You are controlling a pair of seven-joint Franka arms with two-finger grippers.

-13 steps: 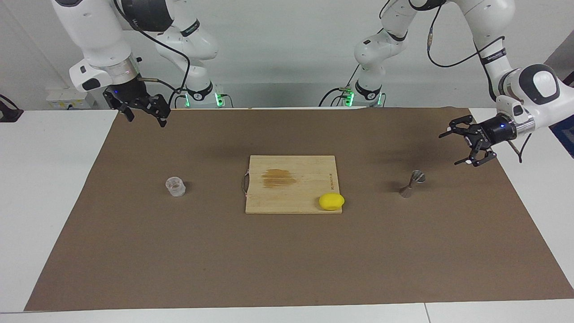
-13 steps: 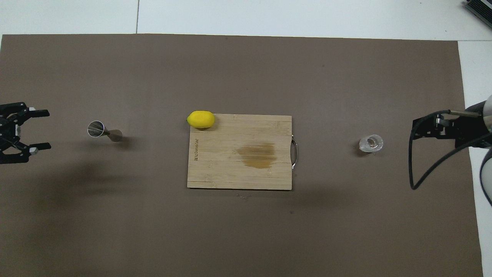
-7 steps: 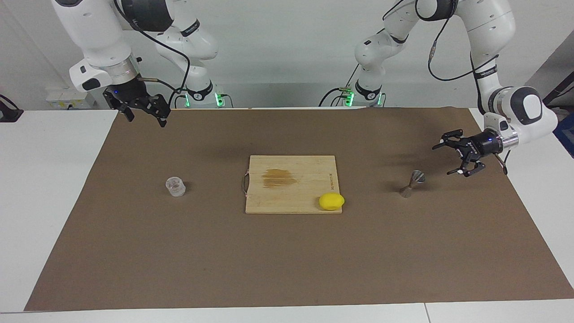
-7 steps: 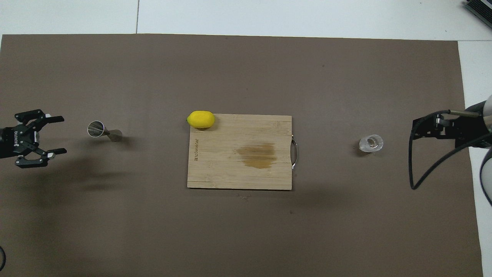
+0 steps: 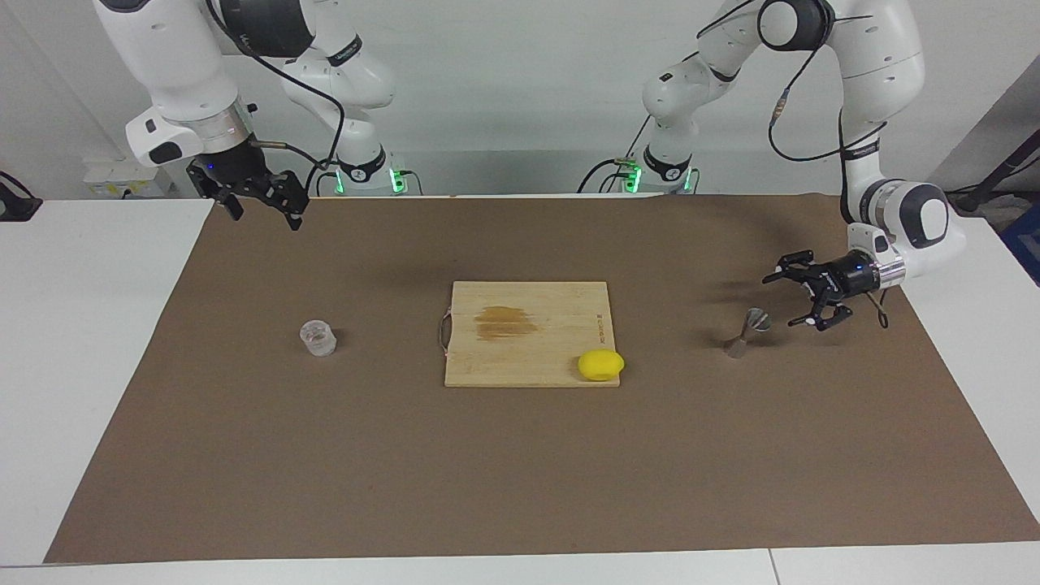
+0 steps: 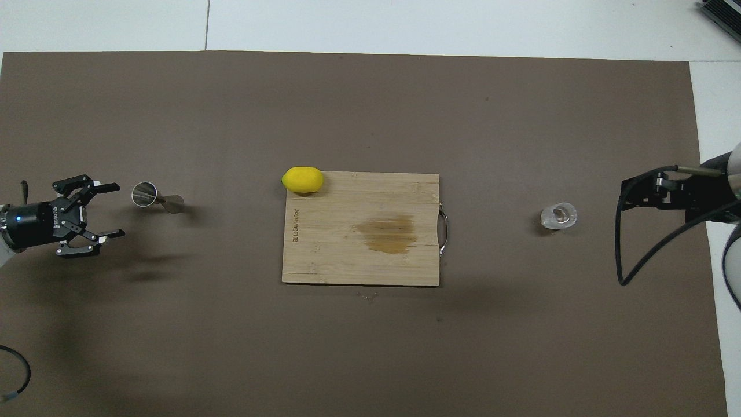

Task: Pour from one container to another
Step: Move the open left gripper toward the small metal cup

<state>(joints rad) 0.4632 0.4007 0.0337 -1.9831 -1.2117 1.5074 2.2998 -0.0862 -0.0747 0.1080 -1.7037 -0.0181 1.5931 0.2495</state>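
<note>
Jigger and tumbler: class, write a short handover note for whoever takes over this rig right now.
Left gripper: open, low beside the jigger, not touching it.
Right gripper: open, waiting above the mat's edge near its base.
Jigger upright at the left arm's end; tumbler upright at the right arm's end; cutting board with lemon between them.
Done: nothing grasped.
Left: grasp, bring both together, pour tumbler into jigger.
</note>
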